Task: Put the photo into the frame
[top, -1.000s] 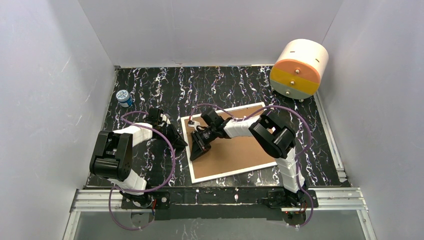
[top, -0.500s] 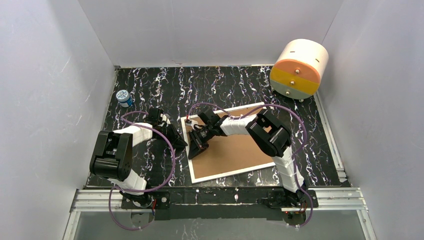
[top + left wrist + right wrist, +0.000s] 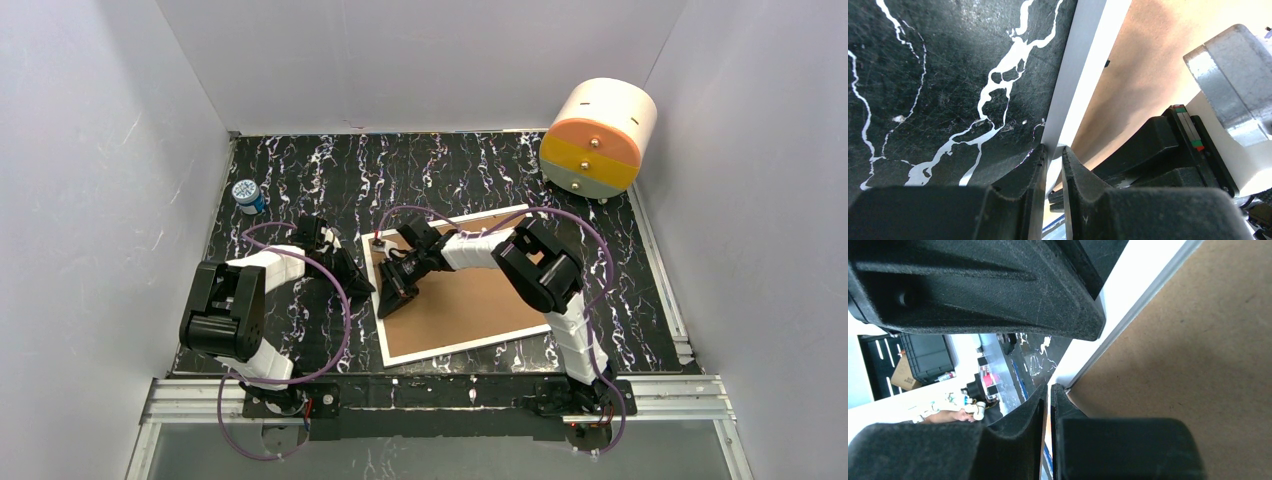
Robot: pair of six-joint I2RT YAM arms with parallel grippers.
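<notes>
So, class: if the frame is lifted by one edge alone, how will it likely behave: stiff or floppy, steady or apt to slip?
Probably stiff: the frame lies flat, with a solid-looking white rim and brown board back. Broad and thin, it would likely tilt or swing if held at one edge. Its smooth rim may slip in a narrow pinch.

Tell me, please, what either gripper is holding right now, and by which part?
The left gripper pinches the frame by its white rim on the left edge. Whether the right gripper grips anything cannot be told.
</notes>
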